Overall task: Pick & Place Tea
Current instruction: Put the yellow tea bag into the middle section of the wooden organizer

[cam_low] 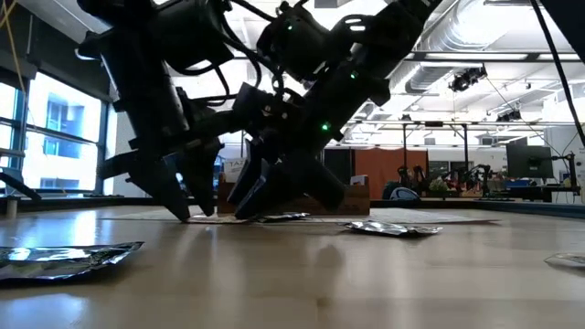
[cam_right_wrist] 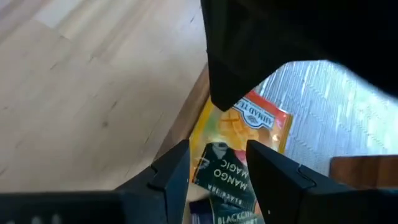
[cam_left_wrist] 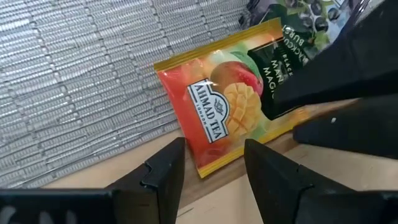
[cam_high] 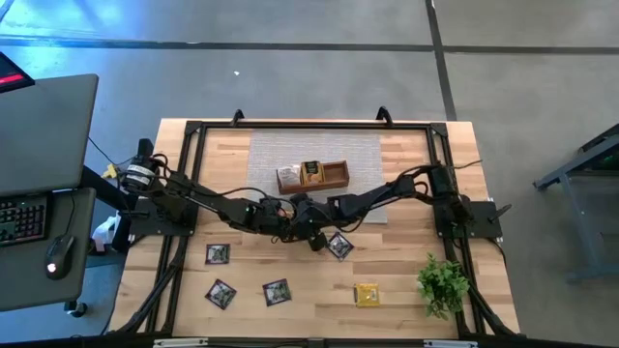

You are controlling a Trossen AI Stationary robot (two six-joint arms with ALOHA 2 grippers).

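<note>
From above, both arms meet just below the grey woven mat (cam_high: 314,155) on the wooden table (cam_high: 406,290). The wooden tray (cam_high: 334,175) sits on the mat, with sachets in its left and middle compartments. The left gripper (cam_high: 286,220) and right gripper (cam_high: 308,228) crowd together at the mat's lower edge, hiding what lies beneath them. Below the mat, loose tea sachets lie on the bare table: a dark one (cam_high: 339,246) just beside the grippers, three more dark ones (cam_high: 218,254) (cam_high: 221,293) (cam_high: 277,291) farther down toward the left, and a yellow one (cam_high: 367,294) near the small green plant (cam_high: 443,283).

At table height, both grippers reach down to the surface in front of the tray, their tips close together. A sachet (cam_low: 391,228) lies flat just beyond them, and another crinkled one (cam_low: 69,257) lies nearer the camera.

The left wrist view shows that gripper's fingers (cam_left_wrist: 163,174) apart, holding nothing, aimed at an orange mango tea sachet (cam_left_wrist: 217,109) lying half on the mat and half on the table. A dark sachet (cam_left_wrist: 298,25) overlaps its far corner, and the other arm's dark fingers lie across it.

In the right wrist view, its fingers (cam_right_wrist: 171,168) are also apart, with a dark sachet (cam_right_wrist: 227,174) between them, overlapping the mango sachet (cam_right_wrist: 255,121) at the mat's edge.
</note>
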